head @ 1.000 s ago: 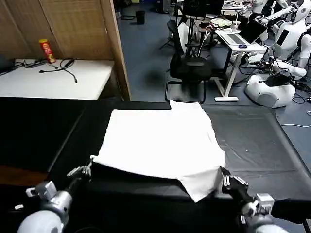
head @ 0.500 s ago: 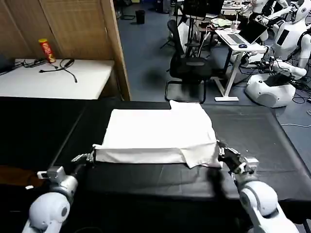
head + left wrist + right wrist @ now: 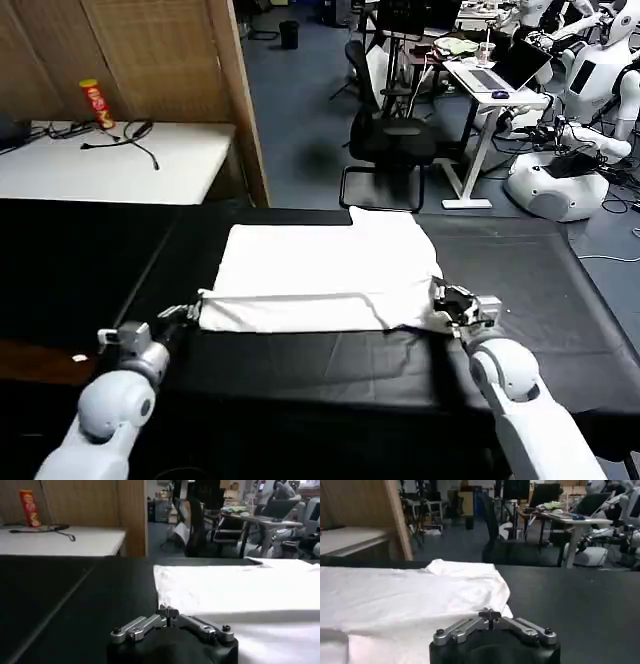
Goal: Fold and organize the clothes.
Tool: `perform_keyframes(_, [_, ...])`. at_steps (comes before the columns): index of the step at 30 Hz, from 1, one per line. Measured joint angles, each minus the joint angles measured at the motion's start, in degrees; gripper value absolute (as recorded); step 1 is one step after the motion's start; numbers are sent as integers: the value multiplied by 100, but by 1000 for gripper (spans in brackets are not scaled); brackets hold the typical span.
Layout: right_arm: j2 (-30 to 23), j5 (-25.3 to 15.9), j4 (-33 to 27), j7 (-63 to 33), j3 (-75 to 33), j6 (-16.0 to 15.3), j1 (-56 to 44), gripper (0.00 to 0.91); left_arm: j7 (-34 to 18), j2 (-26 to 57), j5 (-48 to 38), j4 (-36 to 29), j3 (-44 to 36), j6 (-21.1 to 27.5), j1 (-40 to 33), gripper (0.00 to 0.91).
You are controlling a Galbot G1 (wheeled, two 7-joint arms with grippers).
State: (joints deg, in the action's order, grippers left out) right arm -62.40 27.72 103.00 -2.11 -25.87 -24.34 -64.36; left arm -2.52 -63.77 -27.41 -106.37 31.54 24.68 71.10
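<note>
The clothes are one white T-shirt [image 3: 320, 270] spread across the middle of the black table [image 3: 530, 300], its near part doubled over into a thick folded band along the front. My left gripper [image 3: 188, 314] is shut on the band's left corner, and my right gripper [image 3: 445, 303] is shut on its right corner. In the left wrist view the closed left gripper [image 3: 168, 613] meets the T-shirt [image 3: 240, 587] at its edge. In the right wrist view the closed right gripper [image 3: 490, 615] sits against the T-shirt [image 3: 410, 597]. No print shows on the fabric.
Black tabletop lies bare on both sides of the shirt and in front of it. Beyond the table stand a white desk [image 3: 110, 160] with a red can [image 3: 96, 104], a wooden partition [image 3: 150, 50], an office chair [image 3: 390, 140] and other robots [image 3: 560, 185].
Both grippers have carried the shirt's near edge away from me, folding it over the rest. The hanging right corner now lies tucked into a straight front band.
</note>
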Motion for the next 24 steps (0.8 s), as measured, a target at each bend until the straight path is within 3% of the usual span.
perform_keyframes(8, [34,-105,906,59,-349,-14,-968,878,38,-25,72,-131,103,-7,194,878])
perform_keyframes(15, [9,-105,1000,58,-511,-1,-1437,868,124,-107,163,-242,145,-44,519,878])
perform_keyframes(17, [1,-109,966,70,-515,18,-1471,751,173,-124,143,-252,158,-48,605,878])
perform_keyframes(20, [-3,-138,900,95,-491,23,-1475,653,244,-142,2,-246,171,-37,688,878])
perform_keyframes(21, [-4,-146,881,98,-479,22,-1473,527,257,-149,-54,-226,178,-32,695,878])
perform_keyframes(22, [-3,-152,852,102,-460,21,-1464,468,268,-154,-97,-208,182,-24,699,819])
perform_keyframes(23, [-3,-156,830,106,-451,20,-1462,273,284,-155,-145,-185,183,-11,698,527])
perform_keyframes(24, [-2,-165,804,111,-439,20,-1455,234,295,-155,-182,-165,184,2,693,351])
